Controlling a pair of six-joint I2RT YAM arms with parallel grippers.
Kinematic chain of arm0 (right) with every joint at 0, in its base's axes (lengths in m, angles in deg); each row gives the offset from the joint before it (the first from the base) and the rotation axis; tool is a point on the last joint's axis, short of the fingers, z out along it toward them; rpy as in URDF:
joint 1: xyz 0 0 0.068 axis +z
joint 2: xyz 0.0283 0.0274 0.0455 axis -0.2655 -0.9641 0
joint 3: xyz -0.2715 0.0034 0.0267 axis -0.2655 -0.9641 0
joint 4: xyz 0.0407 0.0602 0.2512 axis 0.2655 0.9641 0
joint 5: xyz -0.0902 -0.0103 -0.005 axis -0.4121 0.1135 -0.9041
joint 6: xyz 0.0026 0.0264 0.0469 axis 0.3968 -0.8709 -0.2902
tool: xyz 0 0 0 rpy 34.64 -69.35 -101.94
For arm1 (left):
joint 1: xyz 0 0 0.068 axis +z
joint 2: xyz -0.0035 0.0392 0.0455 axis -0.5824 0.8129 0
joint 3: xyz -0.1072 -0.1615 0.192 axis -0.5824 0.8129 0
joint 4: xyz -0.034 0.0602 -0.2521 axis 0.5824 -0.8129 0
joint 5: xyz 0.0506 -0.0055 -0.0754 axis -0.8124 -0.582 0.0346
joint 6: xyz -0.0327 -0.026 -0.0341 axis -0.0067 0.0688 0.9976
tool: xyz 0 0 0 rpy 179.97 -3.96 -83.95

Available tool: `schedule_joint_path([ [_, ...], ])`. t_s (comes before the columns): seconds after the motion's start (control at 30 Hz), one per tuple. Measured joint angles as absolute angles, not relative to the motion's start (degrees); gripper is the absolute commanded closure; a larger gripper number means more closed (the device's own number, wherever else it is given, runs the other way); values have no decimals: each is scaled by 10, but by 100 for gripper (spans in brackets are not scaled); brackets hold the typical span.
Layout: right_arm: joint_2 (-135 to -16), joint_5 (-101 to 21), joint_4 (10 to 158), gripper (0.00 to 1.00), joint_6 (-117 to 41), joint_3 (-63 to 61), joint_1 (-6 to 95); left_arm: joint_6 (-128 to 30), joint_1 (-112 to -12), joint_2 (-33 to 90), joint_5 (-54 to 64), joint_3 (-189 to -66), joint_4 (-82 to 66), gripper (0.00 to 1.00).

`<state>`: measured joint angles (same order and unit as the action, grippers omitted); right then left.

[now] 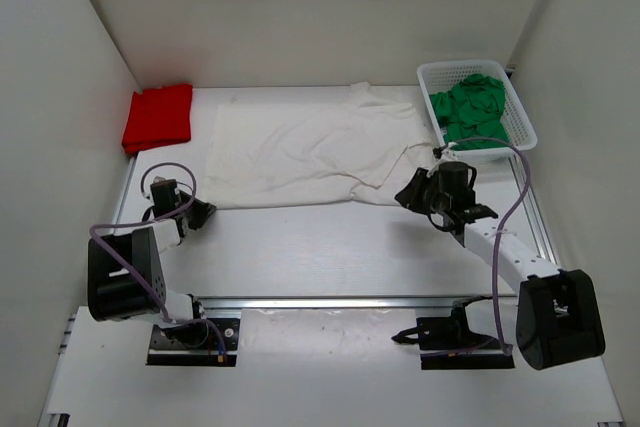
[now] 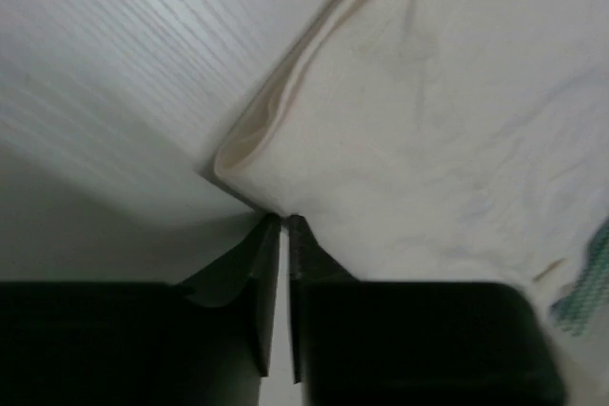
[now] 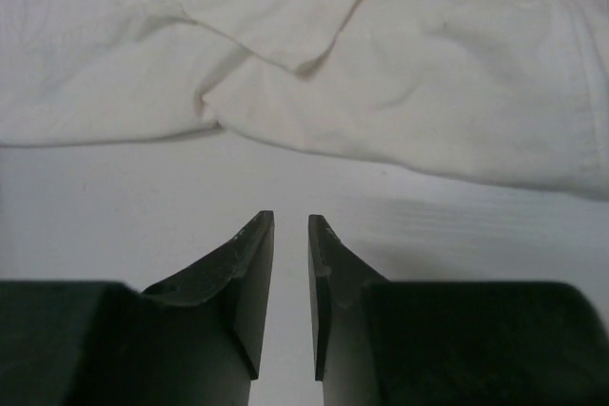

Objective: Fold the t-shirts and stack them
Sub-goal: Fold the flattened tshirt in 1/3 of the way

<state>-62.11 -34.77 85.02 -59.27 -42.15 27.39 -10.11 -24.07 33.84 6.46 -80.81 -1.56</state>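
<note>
A white t-shirt (image 1: pixel 290 147) lies spread flat across the middle of the table. At the far left lies a folded red t-shirt (image 1: pixel 158 117). A crumpled green t-shirt (image 1: pixel 468 112) fills the basket. My left gripper (image 1: pixel 203 212) is low at the white shirt's near left corner. In the left wrist view its tips (image 2: pixel 284 221) touch the hem of the white t-shirt (image 2: pixel 428 140), the jaws a thin slit apart with nothing seen between them. My right gripper (image 1: pixel 408 193) hangs by the shirt's near right edge. Its jaws (image 3: pixel 291 221) are open over bare table, short of the white t-shirt (image 3: pixel 428 92).
A white mesh basket (image 1: pixel 525 122) stands at the far right corner. White walls close in the table on three sides. An aluminium rail (image 1: pixel 330 302) runs a little in from the near edge, with both arm bases on the near side of it.
</note>
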Motion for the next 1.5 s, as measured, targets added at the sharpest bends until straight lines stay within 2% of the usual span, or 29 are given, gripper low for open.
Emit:
schedule_joint_path([
  [0.03, -613, -347, 845, 75, -597, -435, 273, -97, -241, 351, 65, -812, -11, 96],
  [0.07, -608, -348, 838, 73, -602, -449, 272, -94, -241, 367, 65, -818, -8, 100],
  [0.13, -601, -346, 831, 67, -610, -474, 261, -92, -240, 384, 72, -832, -1, 100],
  [0.3, -604, -365, 827, 62, -628, -511, 180, -109, -217, 389, 74, -848, -19, 100],
  [0.57, -695, -369, 779, 61, -633, -510, 152, -117, -202, 401, 78, -873, -22, 100],
  [0.77, -736, -371, 749, 71, -644, -490, 148, -117, -209, 411, 82, -873, -23, 100],
  [0.83, -739, -379, 746, 86, -646, -489, 146, -118, -212, 411, 81, -875, -24, 100],
  [0.87, -742, -380, 746, 88, -645, -488, 142, -119, -214, 411, 81, -876, -26, 100],
  [0.93, -758, -379, 747, 100, -647, -477, 129, -123, -222, 412, 77, -882, -30, 100],
  [1.03, -774, -379, 749, 100, -647, -462, 110, -130, -228, 422, 77, -898, -39, 100],
  [1.17, -738, -379, 763, 100, -647, -474, 101, -138, -220, 426, 79, -901, -55, 100],
  [1.37, -605, -365, 821, 100, -647, -548, 88, -166, -219, 364, 61, -876, -111, 100],
  [1.5, -494, -345, 910, 100, -647, -607, 55, -191, -217, 288, 38, -834, -173, 100],
])
